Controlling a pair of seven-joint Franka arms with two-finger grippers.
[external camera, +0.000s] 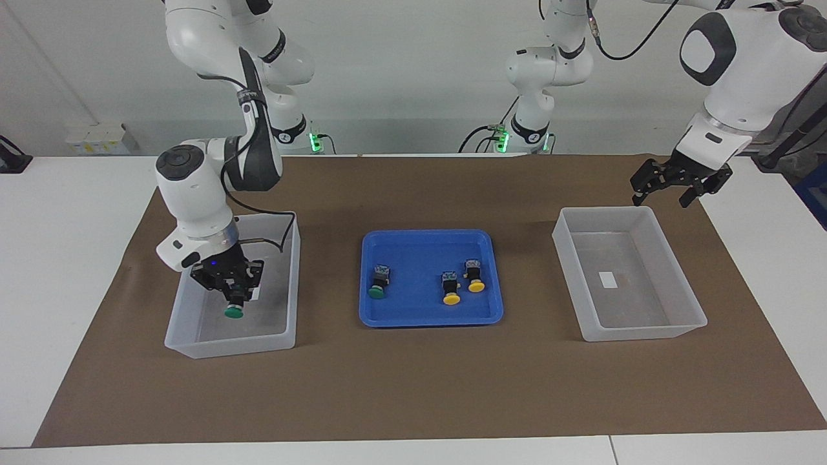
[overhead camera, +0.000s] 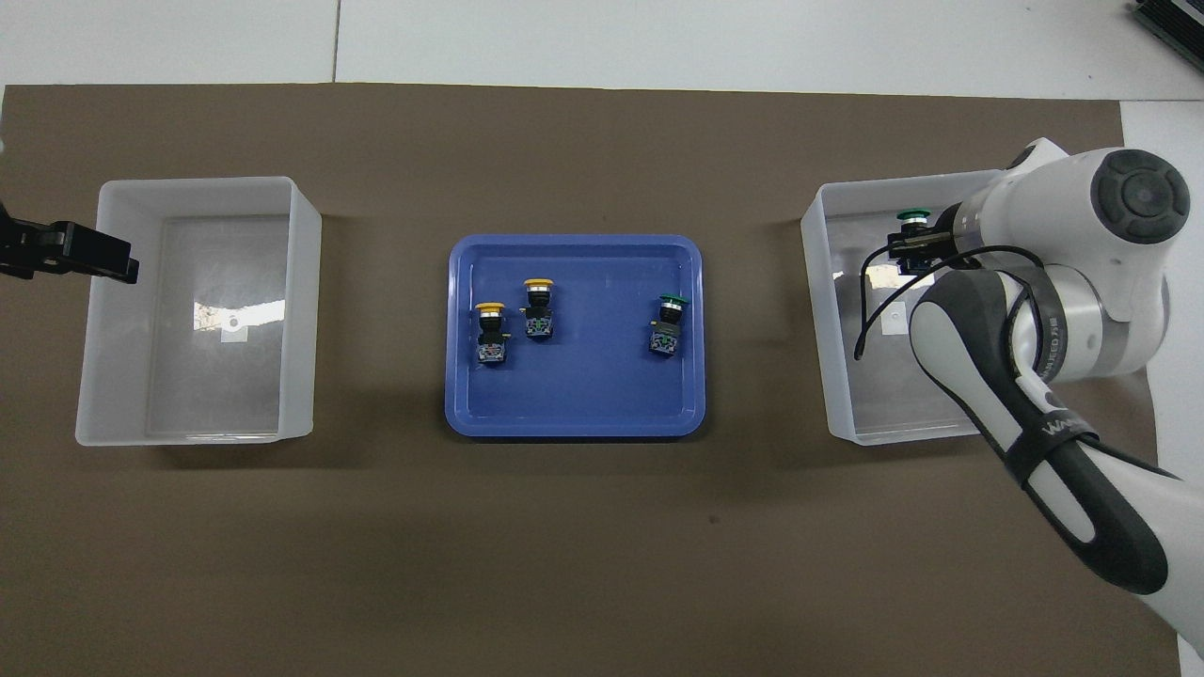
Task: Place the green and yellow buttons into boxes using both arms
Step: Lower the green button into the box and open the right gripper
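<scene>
Seen facing the robots, the right gripper hangs inside the box at the right arm's end of the blue tray, clenched on a green button, well off the floor. The left gripper, fingers spread and holding nothing, waits over the other box. From overhead, a second green button and two yellow buttons lie in the tray, which sits between the boxes.

From overhead, the right arm covers the 3 o'clock side of its box, leaving the right gripper's fingers in view. The left gripper is cut off at the 9 o'clock edge.
</scene>
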